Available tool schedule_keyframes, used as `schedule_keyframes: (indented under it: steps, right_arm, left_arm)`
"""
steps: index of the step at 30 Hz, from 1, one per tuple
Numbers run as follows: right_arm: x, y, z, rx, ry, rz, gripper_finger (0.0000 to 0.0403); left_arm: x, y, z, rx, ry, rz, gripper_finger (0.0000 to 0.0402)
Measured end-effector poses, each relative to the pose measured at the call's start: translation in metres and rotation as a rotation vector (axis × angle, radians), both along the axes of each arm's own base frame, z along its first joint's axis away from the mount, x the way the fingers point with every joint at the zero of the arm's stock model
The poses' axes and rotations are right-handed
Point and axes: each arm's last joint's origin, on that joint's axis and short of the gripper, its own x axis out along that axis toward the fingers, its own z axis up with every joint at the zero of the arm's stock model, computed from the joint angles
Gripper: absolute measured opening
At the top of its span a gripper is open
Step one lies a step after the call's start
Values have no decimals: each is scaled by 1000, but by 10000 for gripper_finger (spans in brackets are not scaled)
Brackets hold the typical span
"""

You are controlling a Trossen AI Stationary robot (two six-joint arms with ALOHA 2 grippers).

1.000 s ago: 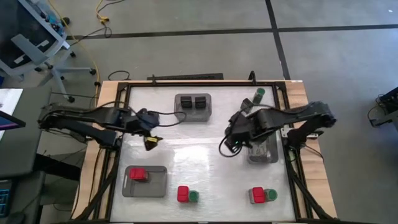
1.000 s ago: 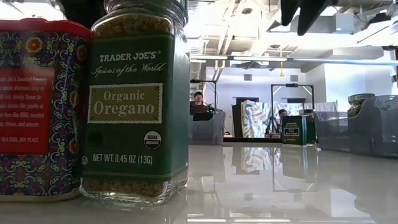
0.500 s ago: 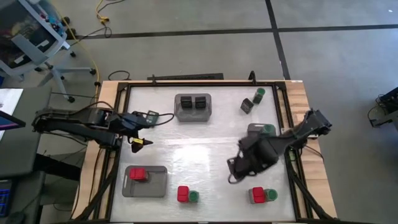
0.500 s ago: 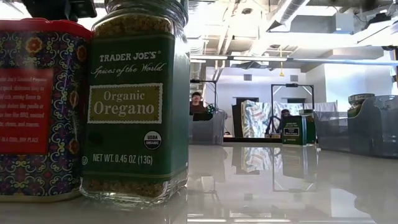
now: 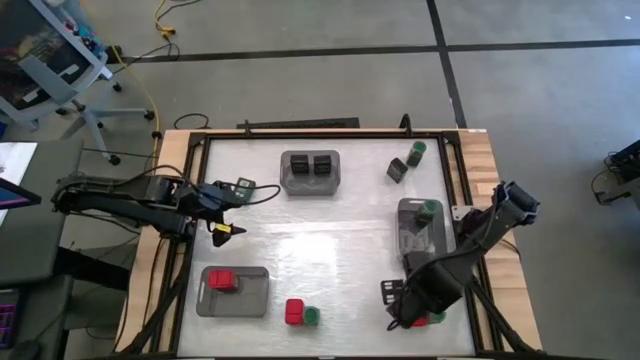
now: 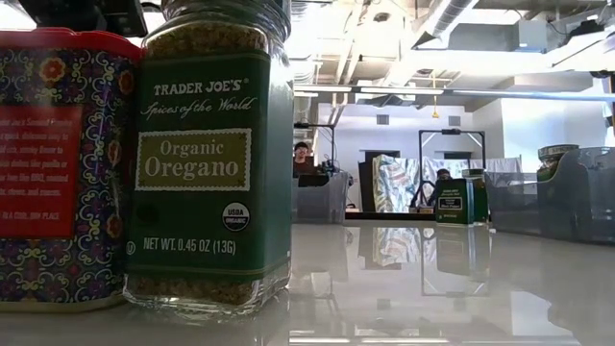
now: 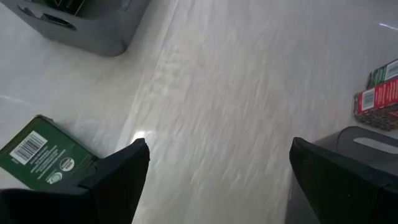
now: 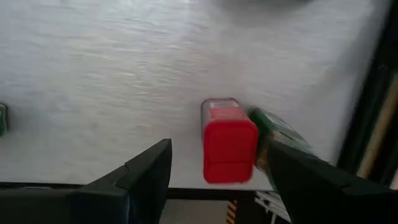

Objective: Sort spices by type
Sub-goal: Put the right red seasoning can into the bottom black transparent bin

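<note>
My right gripper [image 5: 405, 306] [image 8: 219, 149] hangs open, pointing down, above a red box [image 8: 229, 149] and a green-lidded jar [image 8: 277, 140] that stand side by side at the table's near right. It touches neither. My left gripper [image 5: 222, 231] [image 7: 217, 162] is open and holds nothing at the table's left. A green-labelled jar [image 7: 43, 155] [image 5: 243, 186] lies just beside it. Another red box [image 5: 295, 312] and jar [image 5: 312, 316] stand at the near middle. In the low view they loom close as a red tin [image 6: 58, 173] and an oregano jar [image 6: 211, 154].
A grey tray [image 5: 310, 172] at the far middle holds two black cubes. A tray [image 5: 250, 298] at the near left holds a red box. A tray [image 5: 420, 235] at the right holds a green-lidded jar. A black cube [image 5: 397, 170] and a jar [image 5: 416, 152] stand at the far right.
My right gripper has swung from over the right tray toward the near edge, rolling as it went, and now stands over the near-right red box and jar. My left gripper has drawn back a little toward the left edge.
</note>
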Motion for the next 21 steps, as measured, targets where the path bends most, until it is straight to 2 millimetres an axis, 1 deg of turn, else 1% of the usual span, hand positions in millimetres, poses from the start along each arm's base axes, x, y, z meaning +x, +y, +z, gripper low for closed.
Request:
schedule_keyframes:
  steps: [4, 9, 18, 21]
  right_arm:
    - [2, 2, -18, 49, 13, 6, 290]
    - [0, 4, -34, 116, 67, 5, 290]
    - [3, 7, -56, 226, 72, 41, 290]
    - [2, 6, -59, 235, 97, 24, 290]
  left_arm:
    - [0, 0, 0, -10, -7, 11, 373]
    - [0, 0, 0, -28, -9, 32, 373]
    - [0, 0, 0, -44, -11, 51, 373]
    - [0, 0, 0, -45, -11, 52, 373]
